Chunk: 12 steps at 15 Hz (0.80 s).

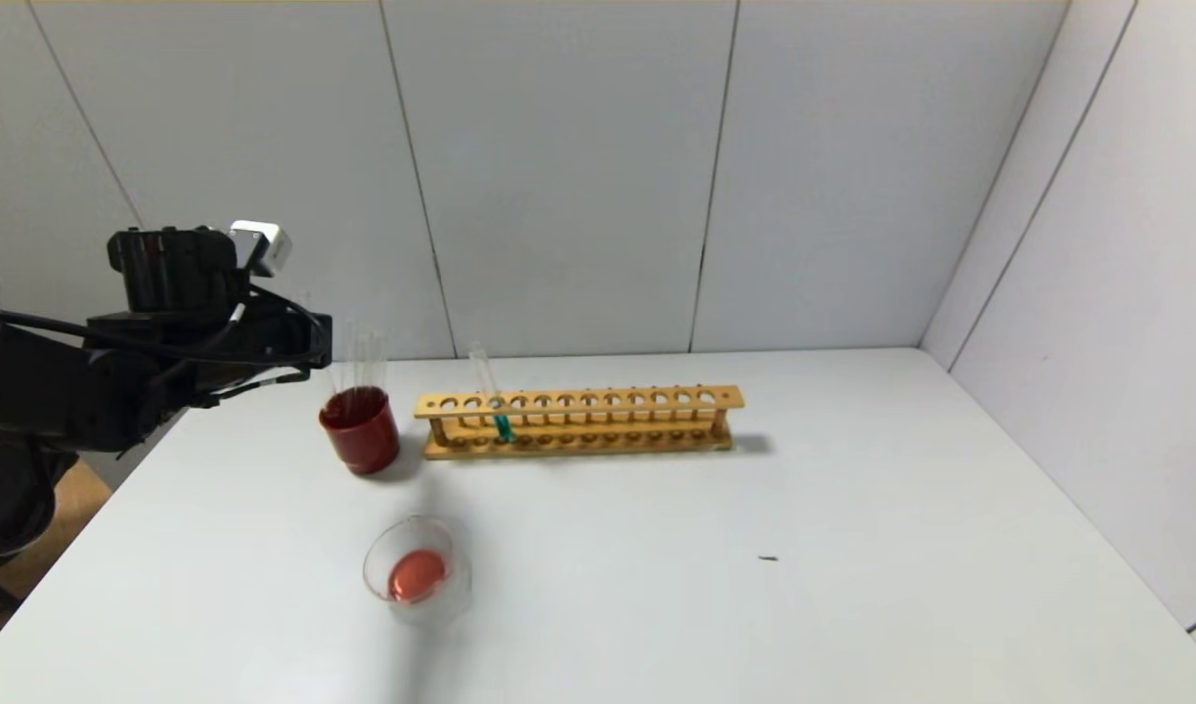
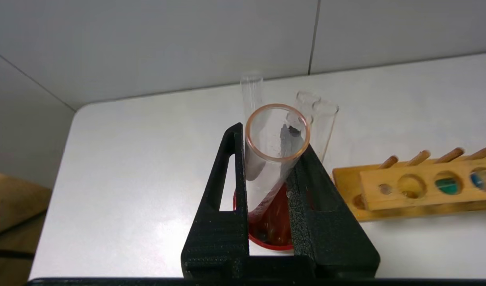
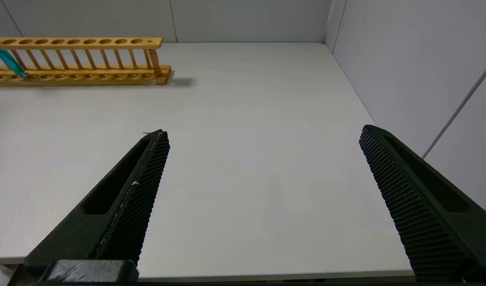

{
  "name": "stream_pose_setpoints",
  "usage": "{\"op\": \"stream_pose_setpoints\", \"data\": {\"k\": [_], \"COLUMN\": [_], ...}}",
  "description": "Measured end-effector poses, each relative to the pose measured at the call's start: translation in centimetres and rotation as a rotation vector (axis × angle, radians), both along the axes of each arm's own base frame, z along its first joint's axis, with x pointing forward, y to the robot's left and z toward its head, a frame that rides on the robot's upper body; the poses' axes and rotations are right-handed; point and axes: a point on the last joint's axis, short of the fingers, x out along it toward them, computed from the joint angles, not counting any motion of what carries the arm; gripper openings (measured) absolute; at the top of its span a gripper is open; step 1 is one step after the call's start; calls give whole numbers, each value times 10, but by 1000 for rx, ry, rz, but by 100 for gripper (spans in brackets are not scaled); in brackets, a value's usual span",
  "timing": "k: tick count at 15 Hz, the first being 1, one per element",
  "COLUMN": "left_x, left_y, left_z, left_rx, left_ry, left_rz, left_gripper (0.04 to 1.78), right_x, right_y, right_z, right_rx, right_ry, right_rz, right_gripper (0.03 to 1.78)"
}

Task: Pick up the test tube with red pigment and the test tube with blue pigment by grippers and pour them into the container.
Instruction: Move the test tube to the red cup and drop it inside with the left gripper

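The left gripper (image 2: 272,159) fingers clamp an emptied test tube with red pigment (image 2: 272,155) over the red cup (image 1: 360,430), mouth tilted up. The right gripper (image 3: 262,167) gapes wide. At the cup's six o'clock, the container (image 1: 417,572) holds red liquid.

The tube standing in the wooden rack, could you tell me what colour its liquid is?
Teal blue-green, at the lower end of the test tube with blue pigment; clearest in the right wrist view.
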Motion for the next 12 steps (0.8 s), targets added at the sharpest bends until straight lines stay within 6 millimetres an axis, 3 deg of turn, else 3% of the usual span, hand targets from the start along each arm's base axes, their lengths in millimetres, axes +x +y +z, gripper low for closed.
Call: {"op": "stream_pose_setpoints", "data": {"k": [6,12], "left_x": [11,15], "left_y": [-1,-4], "left_z": [-26,-36], "left_rx": [-28,-28], "left_ry": [31,53], "left_rz": [6,-2], "left_gripper": [33,40], "right_x": [0,0], "right_y": [0,0], "right_z": [0,0], "right_rx": [0,0], "right_ry": [0,0], "right_rz": [0,0], "right_gripper": [175,175]}}
